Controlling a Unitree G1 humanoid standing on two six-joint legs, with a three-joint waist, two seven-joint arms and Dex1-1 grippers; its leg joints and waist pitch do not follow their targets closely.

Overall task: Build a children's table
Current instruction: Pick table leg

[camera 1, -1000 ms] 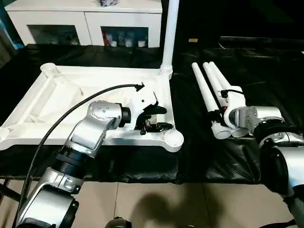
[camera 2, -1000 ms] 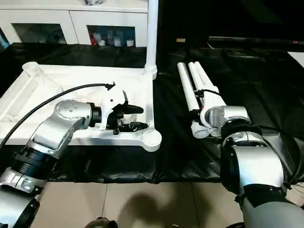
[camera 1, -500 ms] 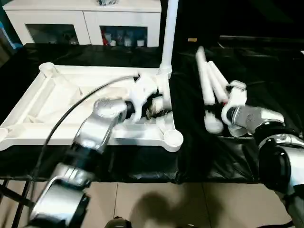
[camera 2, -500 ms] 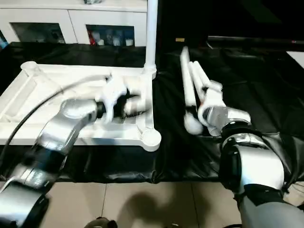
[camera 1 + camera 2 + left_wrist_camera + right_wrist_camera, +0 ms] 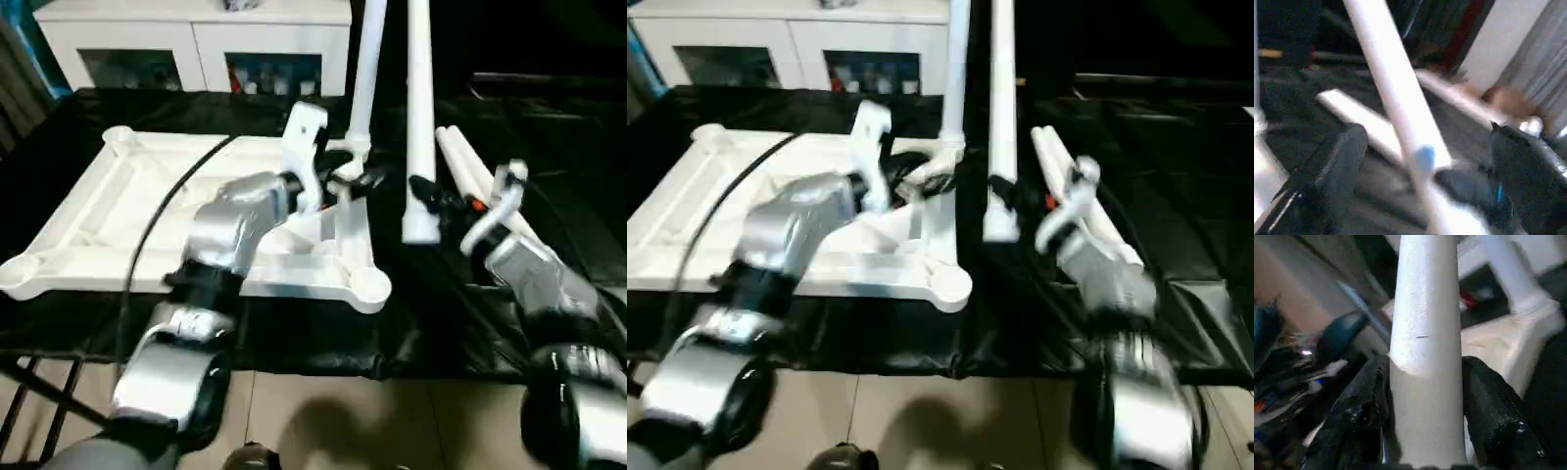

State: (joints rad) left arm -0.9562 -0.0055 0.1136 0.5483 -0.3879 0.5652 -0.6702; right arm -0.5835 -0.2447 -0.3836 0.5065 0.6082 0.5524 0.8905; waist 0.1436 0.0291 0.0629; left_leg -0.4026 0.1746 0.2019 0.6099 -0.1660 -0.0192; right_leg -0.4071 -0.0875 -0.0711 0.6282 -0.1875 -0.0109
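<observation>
The held leg point(image 5: 419, 117) runs out past the top edge in the head views, so its upper end is cut off. The mounted leg point(image 5: 364, 73) is cut off likewise. Motion blur smears the left gripper point(image 5: 343, 181) and the right gripper point(image 5: 431, 201). Items behind the cabinet point(image 5: 196, 44) glass doors are too small to identify.

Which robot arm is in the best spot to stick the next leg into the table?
The right. The right gripper is shut on a white leg, held upright beside the table top. The left gripper is open and holds nothing. The near corner socket is free.
</observation>
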